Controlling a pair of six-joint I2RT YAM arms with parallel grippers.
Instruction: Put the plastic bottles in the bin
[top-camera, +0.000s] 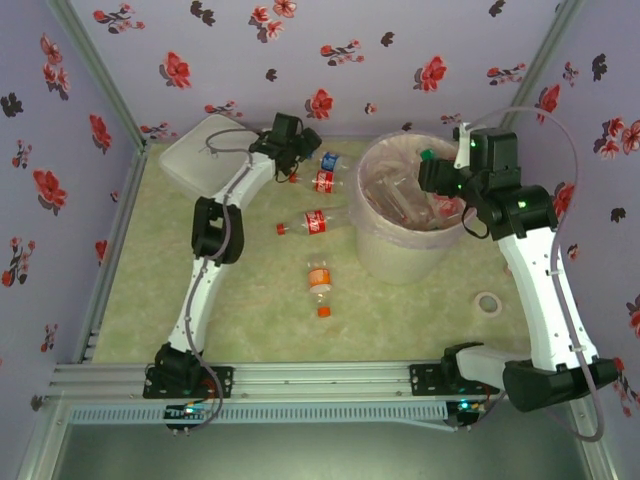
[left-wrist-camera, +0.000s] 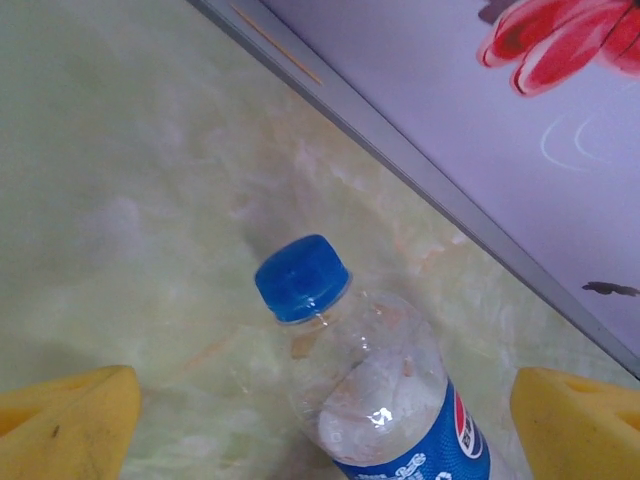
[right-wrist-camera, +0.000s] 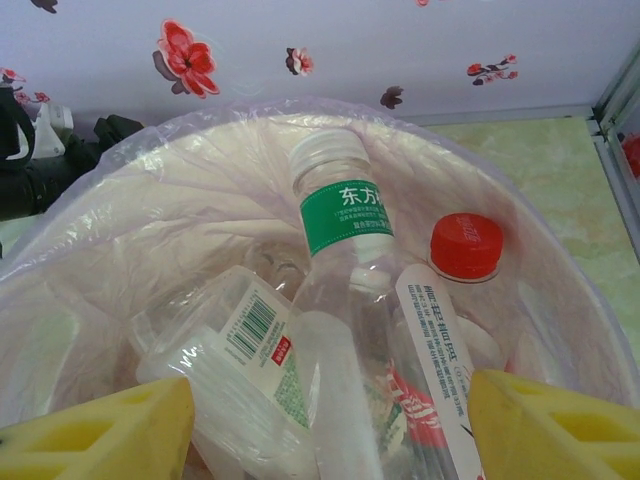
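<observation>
A clear Pepsi bottle (left-wrist-camera: 385, 390) with a blue cap (left-wrist-camera: 300, 278) and blue label lies on the table near the back wall (top-camera: 330, 160). My left gripper (left-wrist-camera: 325, 430) is open and low over it, one yellow finger (left-wrist-camera: 65, 420) on each side, not touching it. Three more plastic bottles lie on the table: two red-labelled (top-camera: 322, 182) (top-camera: 312, 222) and one orange-capped (top-camera: 319, 283). The bin (top-camera: 372, 235) holds several bottles, among them a green-labelled one (right-wrist-camera: 345, 215) and a red-capped one (right-wrist-camera: 466, 245). My right gripper (right-wrist-camera: 330, 440) hangs open over the bin (top-camera: 440, 178).
A white rounded square case (top-camera: 200, 152) sits at the back left, beside the left arm. A small roll of tape (top-camera: 487, 302) lies on the table right of the bin. Flowered walls close in the back and both sides.
</observation>
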